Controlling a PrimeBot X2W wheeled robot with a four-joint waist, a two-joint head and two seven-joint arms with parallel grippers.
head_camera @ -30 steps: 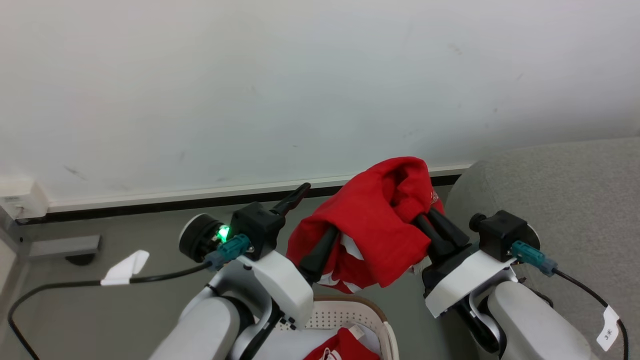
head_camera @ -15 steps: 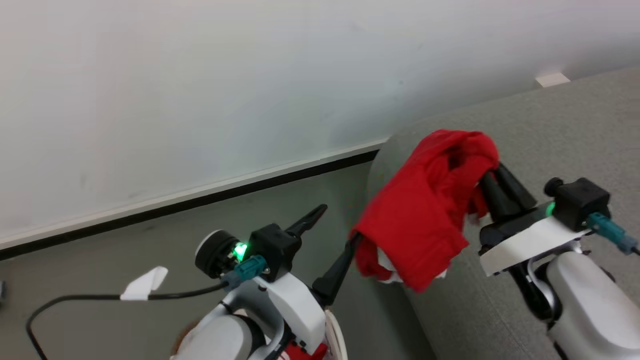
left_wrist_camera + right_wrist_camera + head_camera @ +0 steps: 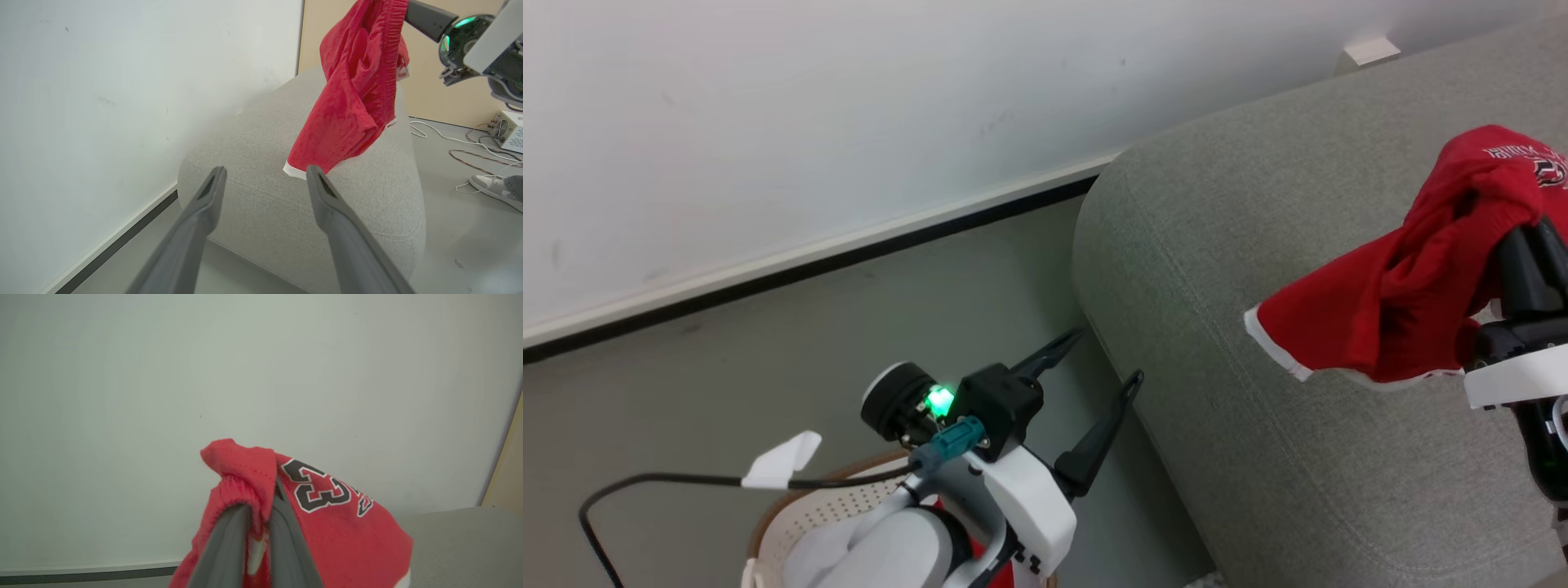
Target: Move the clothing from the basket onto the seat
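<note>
- Step in hand: the carry. The right gripper (image 3: 1529, 265) is pinched almost shut on a bunched fold of the clothing (image 3: 1388, 318), a red garment with white trim (a "23" print shows in the right wrist view).
- The clothing hangs above the seat (image 3: 1258, 245), well away from the basket (image 3: 796, 516). Its lower hem is near the cushion; I cannot tell whether it touches.
- The left gripper (image 3: 1107, 354) has its jaws spread wide and holds nothing. It hovers over the floor (image 3: 849, 327), just beside the seat's rounded edge and above the basket.
- Next move, as I judge it: lower the right arm over the cushion, part the jaws, then draw back. An elastic band is draped over one finger, so the cloth could snag and come away with the gripper.
- A red sliver (image 3: 1009, 576) under the left forearm suggests more clothing is left to fetch.
- Around: a white wall (image 3: 849, 106) and a dark baseboard (image 3: 809, 265); beyond the seat are cables (image 3: 461, 149), a small white box (image 3: 508, 131) and a grey shoe (image 3: 490, 185) — none stands between cloth and cushion.
</note>
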